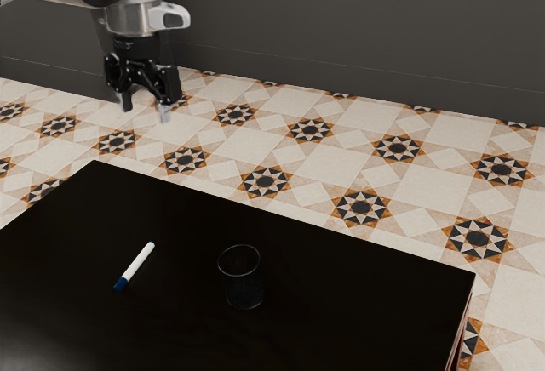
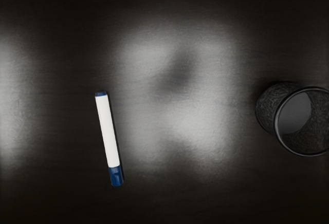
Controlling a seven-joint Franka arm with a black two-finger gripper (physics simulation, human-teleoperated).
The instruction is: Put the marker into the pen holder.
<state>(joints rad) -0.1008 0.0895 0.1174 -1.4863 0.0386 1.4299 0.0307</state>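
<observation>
My gripper [image 1: 145, 109] hangs high above the table in the exterior view, open, its two fingers apart with nothing between them. The white marker with blue ends [image 1: 136, 264] lies flat on the dark table, well below the hand. In the wrist view the marker [image 2: 107, 134] shows whole, its blue cap at one end. The pen holder, a dark mesh cup [image 1: 243, 278], stands upright to the marker's right in the exterior view, apart from it. The wrist view also shows the pen holder [image 2: 268, 107], partly cut off at the edge.
The black table [image 1: 341, 260] has its far edge toward the patterned tile floor [image 1: 311, 154]. A dark grey wall [image 1: 358, 31] stands behind the floor. Pale reflections lie on the tabletop [image 2: 205, 126] between marker and cup.
</observation>
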